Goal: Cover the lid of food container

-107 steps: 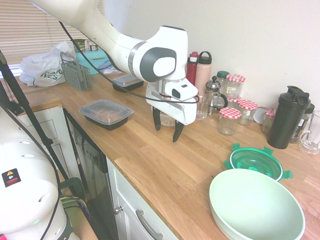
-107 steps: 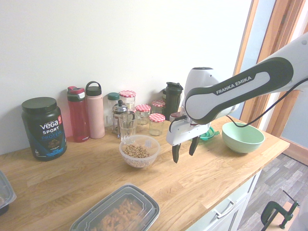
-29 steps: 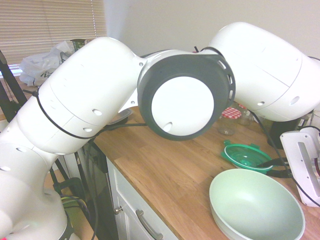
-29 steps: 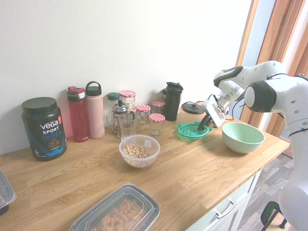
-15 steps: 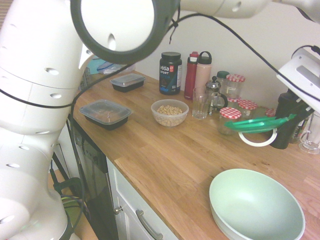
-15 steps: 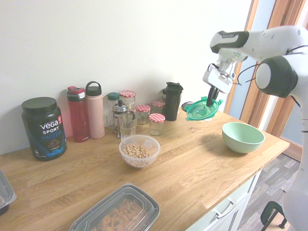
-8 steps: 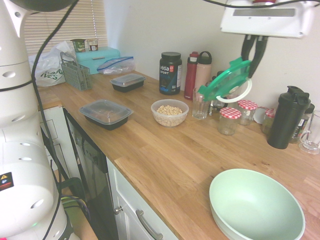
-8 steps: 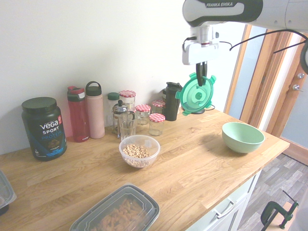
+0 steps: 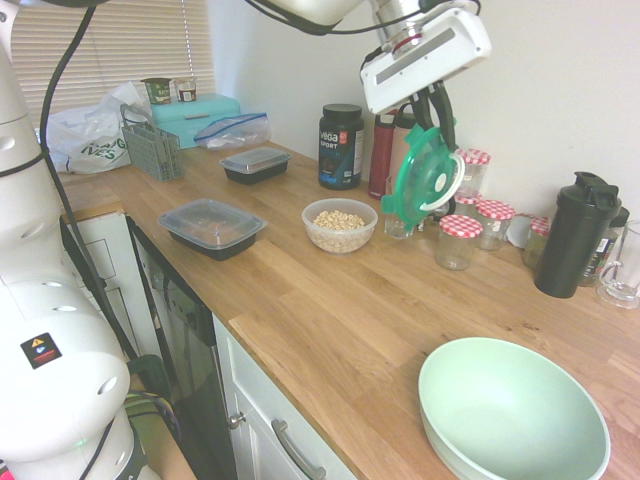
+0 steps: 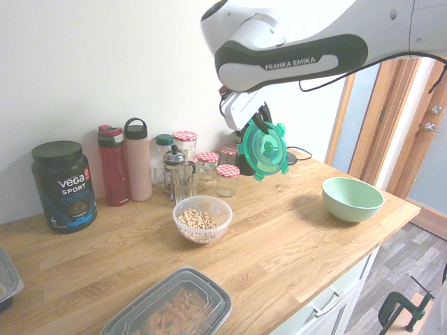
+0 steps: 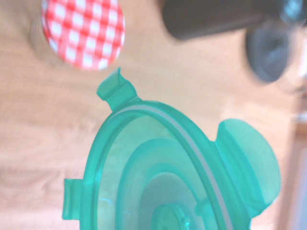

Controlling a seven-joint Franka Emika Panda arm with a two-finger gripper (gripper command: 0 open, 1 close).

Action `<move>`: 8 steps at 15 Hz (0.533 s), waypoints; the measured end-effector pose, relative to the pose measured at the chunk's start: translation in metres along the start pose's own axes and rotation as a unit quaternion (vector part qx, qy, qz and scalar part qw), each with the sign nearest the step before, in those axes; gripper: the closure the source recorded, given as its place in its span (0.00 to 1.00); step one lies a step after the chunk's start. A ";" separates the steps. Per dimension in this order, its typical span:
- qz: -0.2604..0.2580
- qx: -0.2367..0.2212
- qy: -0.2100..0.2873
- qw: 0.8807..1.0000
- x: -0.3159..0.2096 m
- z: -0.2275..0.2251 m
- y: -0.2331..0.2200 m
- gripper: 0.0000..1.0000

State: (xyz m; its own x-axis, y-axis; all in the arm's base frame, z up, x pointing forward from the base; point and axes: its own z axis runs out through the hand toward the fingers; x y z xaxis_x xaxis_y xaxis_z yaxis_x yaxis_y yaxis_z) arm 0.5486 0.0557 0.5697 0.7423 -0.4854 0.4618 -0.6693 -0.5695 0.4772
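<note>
gripper [image 10: 263,118] clenched on lid [image 10: 262,149] | tub [image 10: 63,186] reads "vega SPORT", smaller print illegible | arm "FRANKA EMIKA"

The lid [image 11: 163,182] fills most of the wrist view, seen from close by. It is round, translucent green plastic with raised concentric rings and a pale band along its rim. Three clip tabs project from the rim. Beyond the lid lies the wooden bench [image 11: 43,124]. A jar cap [image 11: 82,31] with red and white checks stands on the bench, well beyond the lid. A dark container [image 11: 216,17], out of focus, lies beside the cap.
</note>
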 end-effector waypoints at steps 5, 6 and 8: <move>0.041 -0.088 0.132 0.986 -0.054 0.005 -0.080 1.00; 0.052 -0.107 0.150 0.982 -0.065 0.001 -0.088 1.00; 0.058 -0.124 0.173 0.975 -0.095 -0.020 -0.108 1.00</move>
State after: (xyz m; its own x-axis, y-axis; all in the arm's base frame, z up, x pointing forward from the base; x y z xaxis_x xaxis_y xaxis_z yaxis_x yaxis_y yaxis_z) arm 0.5499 0.1767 0.4891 0.6354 -0.2594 0.7273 -0.7665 -0.3264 0.5531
